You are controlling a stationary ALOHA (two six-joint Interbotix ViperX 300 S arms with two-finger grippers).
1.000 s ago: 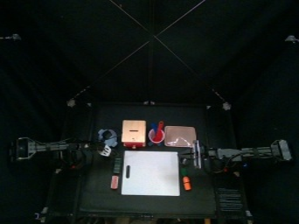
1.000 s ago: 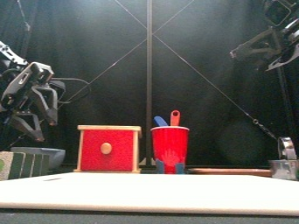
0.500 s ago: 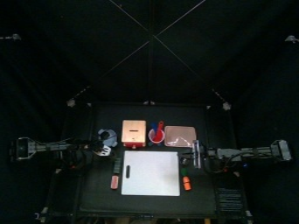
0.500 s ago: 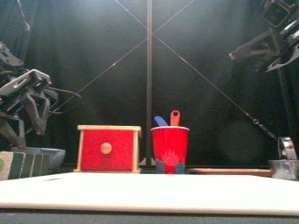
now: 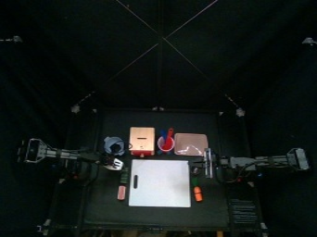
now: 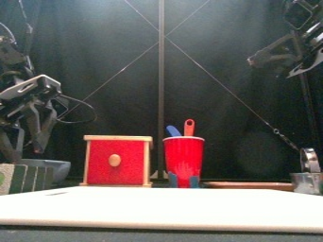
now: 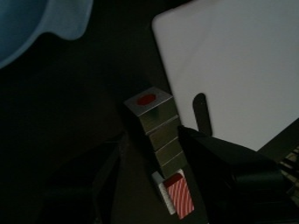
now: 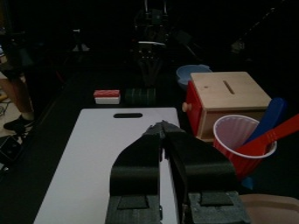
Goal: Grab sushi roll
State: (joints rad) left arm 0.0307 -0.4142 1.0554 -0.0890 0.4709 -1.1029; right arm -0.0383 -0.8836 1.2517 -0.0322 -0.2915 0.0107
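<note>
Down on the black tabletop (image 5: 155, 215) the biggest thing is a flat white cutting board (image 5: 161, 182) in the middle. Behind the board stands a red wooden box with a long slot on top. Next to the box is a red plastic cup (image 6: 183, 159) with a blue spoon and a red spoon sticking out. A light blue bowl (image 7: 41, 26) sits left of the box.

The right tool (image 8: 163, 131) hangs over the right side of the board. Its jaws are pressed together and hold nothing.

The left tool (image 5: 107, 164) is just left of the board. Its jaws are spread wide and hold nothing. Below them lies the row of dark green sushi roll pieces (image 7: 158, 133), close beside the board's left edge.
</note>
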